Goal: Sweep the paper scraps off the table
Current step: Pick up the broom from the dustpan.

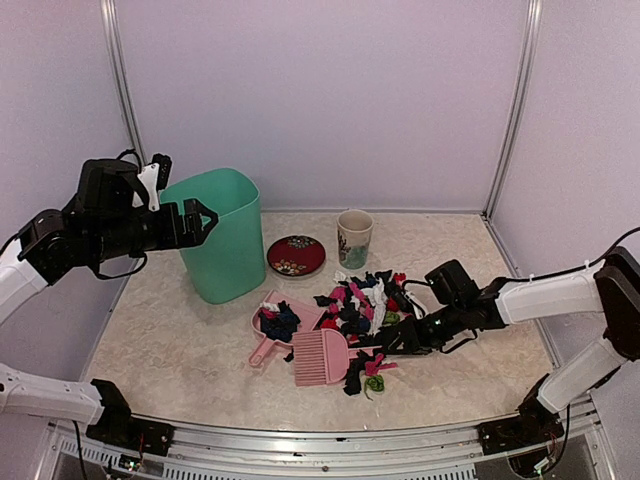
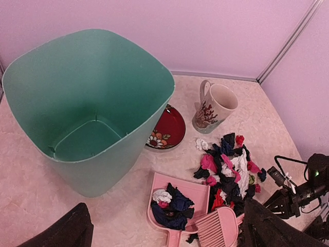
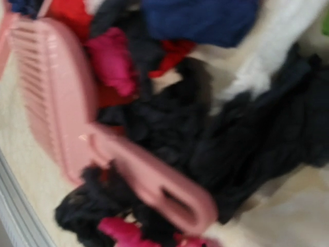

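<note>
The paper scraps, mostly black with red, pink, white and blue bits, lie piled at the middle right of the table. They also show in the left wrist view and, blurred, in the right wrist view. More scraps sit in the pink dustpan. The pink brush lies at the pile's near edge. My right gripper is low in the pile beside the brush handle; its fingers are hidden. My left gripper hangs open and empty, high beside the green bin.
The green bin stands at the back left, empty inside. A red round plate and a flowered cup stand behind the pile. The metal front rail runs along the near edge. White walls close in the back and sides.
</note>
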